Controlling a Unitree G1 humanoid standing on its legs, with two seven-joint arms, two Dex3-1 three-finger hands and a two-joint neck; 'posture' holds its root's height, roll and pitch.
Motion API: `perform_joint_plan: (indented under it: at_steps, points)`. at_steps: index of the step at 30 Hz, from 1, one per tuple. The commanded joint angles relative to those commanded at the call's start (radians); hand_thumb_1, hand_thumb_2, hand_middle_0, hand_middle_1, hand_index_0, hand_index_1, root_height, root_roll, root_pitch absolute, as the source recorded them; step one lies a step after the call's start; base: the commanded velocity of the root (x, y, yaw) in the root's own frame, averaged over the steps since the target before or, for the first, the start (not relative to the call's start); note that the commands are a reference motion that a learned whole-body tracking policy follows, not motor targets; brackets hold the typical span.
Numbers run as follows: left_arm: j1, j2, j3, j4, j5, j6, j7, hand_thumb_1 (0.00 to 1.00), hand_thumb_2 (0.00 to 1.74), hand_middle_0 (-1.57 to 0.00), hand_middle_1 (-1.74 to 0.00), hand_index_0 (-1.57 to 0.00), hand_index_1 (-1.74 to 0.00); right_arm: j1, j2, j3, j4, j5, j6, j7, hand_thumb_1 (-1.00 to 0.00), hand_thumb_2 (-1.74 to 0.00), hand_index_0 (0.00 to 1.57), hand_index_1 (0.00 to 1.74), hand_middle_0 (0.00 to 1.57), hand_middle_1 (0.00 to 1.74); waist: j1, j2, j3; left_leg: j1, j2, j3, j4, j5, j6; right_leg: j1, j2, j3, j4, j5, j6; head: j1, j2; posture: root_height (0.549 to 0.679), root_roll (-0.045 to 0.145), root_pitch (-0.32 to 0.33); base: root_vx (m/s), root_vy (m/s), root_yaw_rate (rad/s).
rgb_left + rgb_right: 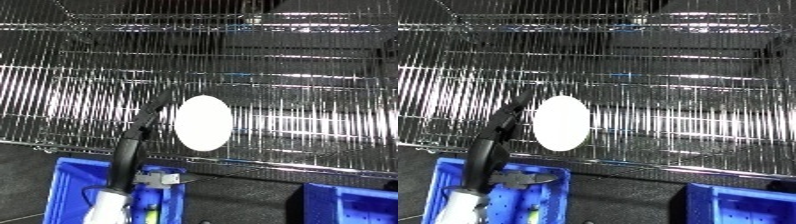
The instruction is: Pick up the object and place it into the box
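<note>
**Ana:** Chrome wire makes up the shelf (302, 75), and the white disc (202, 123) sits on it near the front edge, a bit left of middle.

**Ben:** And the left hand (144, 119)?

**Ana:** It reaches up from the lower edge, over the blue bin (64, 190), with its black fingers (511, 114) just beside the disc's left rim. They look fairly straight, not curled round anything. Whether they touch the disc, she cannot tell.

**Ben:** The right hand?

**Ana:** It shows in neither view.

**Ben:** So what could go wrong?

**Ana:** The disc looks smooth and rounded, so fingers arriving from one side may nudge it right along the wires instead of catching it. A fingertip could also snag between the wires. If the disc is pulled forward without a proper hold, it might drop past the front edge and miss the bin, which lies below and to the left. A second blue bin (355, 202) stands at the right.
</note>
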Motion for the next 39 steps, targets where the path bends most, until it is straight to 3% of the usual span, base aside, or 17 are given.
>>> perform_joint_plan:
  at_steps: [13, 22, 30, 39]
  points:
    - [-0.109, -0.019, -0.018, 0.090, -0.030, 0.046, -0.037, 0.15, 0.26, -0.24, -0.26, -0.24, -0.26, -0.003, 0.015, 0.037, -0.043, -0.002, 0.000, -0.019, 0.00, 0.00, 0.00, 0.00, 0.00, 0.00, -0.035, -0.017, 0.000, -0.014, 0.008, 0.010, 0.013, -0.014, 0.0007, -0.017, 0.0079, 0.013, 0.000, 0.001, 0.0049, -0.032, 0.029, 0.640, -0.011, 0.161, 0.014, 0.012, -0.033]
    - [-0.171, -0.024, -0.022, 0.128, -0.079, 0.065, -0.066, 0.60, 1.04, -0.94, -1.04, -0.94, -1.04, 0.001, 0.023, 0.051, -0.062, -0.001, 0.002, -0.033, 0.00, 0.00, 0.00, 0.00, 0.00, 0.00, -0.053, -0.024, 0.000, -0.006, 0.010, 0.014, 0.012, -0.020, -0.0004, -0.013, 0.0087, 0.020, -0.005, 0.001, 0.0074, -0.054, 0.031, 0.640, -0.010, 0.160, 0.007, 0.002, -0.018]
    - [-0.171, -0.041, -0.025, 0.154, -0.080, 0.063, -0.077, 1.00, 1.74, -1.57, -1.74, -1.57, -1.74, 0.003, 0.040, 0.055, -0.064, -0.008, 0.001, -0.048, 0.00, 0.00, 0.00, 0.00, 0.00, 0.00, -0.055, -0.017, 0.000, 0.010, 0.006, 0.014, -0.001, -0.018, -0.0030, -0.003, 0.0056, 0.020, -0.015, -0.001, 0.0067, -0.052, 0.030, 0.641, -0.005, 0.156, -0.012, -0.005, 0.016]
    - [-0.121, -0.042, -0.010, 0.159, -0.114, 0.044, -0.088, 1.00, 1.74, -1.57, -1.74, -1.57, -1.74, 0.011, 0.046, 0.044, -0.043, -0.010, -0.011, -0.050, 0.00, 0.00, 0.00, 0.00, 0.00, 0.00, -0.040, 0.001, 0.000, 0.039, -0.003, 0.009, -0.027, -0.009, -0.0066, 0.021, -0.0038, 0.014, -0.029, -0.005, 0.0036, -0.049, 0.027, 0.644, 0.003, 0.145, -0.027, -0.013, 0.048]
